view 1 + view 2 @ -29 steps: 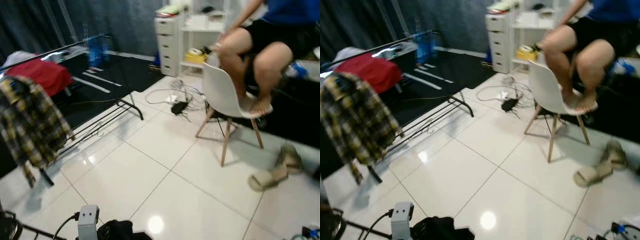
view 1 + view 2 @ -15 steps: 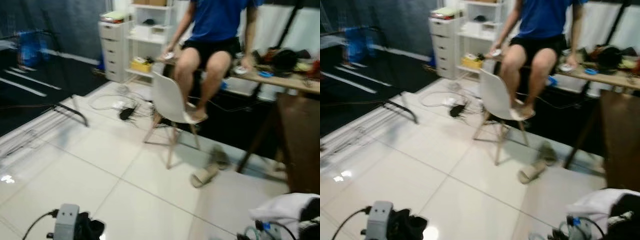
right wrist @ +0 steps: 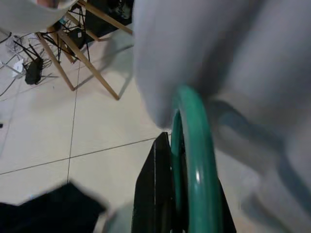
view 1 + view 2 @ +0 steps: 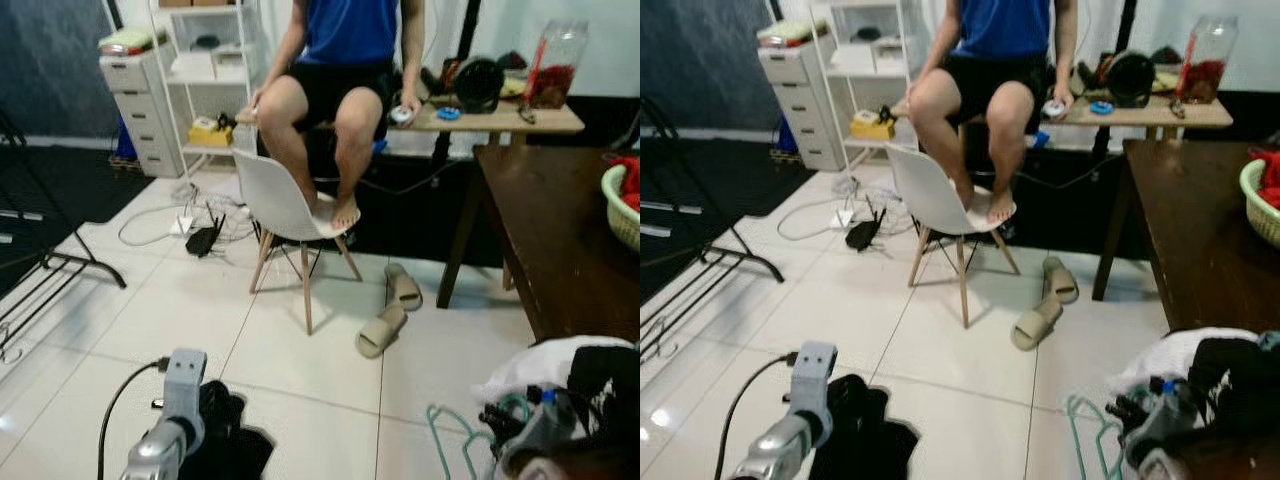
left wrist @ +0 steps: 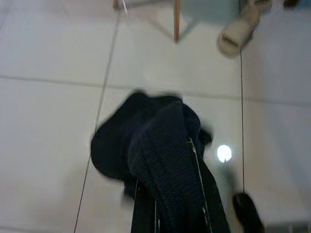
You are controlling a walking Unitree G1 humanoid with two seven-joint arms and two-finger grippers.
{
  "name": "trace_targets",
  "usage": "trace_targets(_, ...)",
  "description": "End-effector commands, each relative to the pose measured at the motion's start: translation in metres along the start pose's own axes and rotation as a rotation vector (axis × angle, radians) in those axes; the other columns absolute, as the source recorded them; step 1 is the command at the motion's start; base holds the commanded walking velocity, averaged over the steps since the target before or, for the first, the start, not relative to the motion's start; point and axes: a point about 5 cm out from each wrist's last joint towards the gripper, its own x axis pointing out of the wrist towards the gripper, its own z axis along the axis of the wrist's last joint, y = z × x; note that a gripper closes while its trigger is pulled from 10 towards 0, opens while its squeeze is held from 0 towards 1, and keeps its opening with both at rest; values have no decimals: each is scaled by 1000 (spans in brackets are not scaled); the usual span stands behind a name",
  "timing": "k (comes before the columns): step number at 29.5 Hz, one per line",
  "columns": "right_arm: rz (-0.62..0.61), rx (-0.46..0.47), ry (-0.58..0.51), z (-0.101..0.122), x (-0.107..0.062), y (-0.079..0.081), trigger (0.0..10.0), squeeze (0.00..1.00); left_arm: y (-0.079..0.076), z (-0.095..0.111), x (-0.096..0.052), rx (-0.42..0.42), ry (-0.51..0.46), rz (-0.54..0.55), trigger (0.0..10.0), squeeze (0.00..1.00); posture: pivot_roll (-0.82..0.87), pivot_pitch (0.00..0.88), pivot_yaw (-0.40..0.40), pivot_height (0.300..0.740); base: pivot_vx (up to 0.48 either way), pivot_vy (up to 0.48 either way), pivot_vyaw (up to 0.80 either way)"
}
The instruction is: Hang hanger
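Right gripper fingers clamp green hanger beside pale cloth; chair legs beyond.

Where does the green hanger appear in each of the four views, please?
Left eye view: hanger low at the right, over the floor.
Right eye view: low at the right, beside the white cloth.
Left wrist view: cannot be made out.
Right wrist view: green bar up the middle, between the right gripper's jaws.
Shared landmark: white chair.
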Motion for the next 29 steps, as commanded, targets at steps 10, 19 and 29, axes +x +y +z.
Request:
trace_targets(10,12,59,27,-3,2,2,10000,0,14,11,2,73,-3,49,10000,0,-94,0,83,740,0,0,-800)
trace_targets(19,30,52,6,-7,3,10,10000,0,21,6,0,101,46,60,10000,0,-106,0,209,740,0,0,-800)
trace_targets(29,-13,75,-38,-5,0,6,10000,0,25,2,-2,51,73,63,10000,0,-107,0,256,740,0,0,-720)
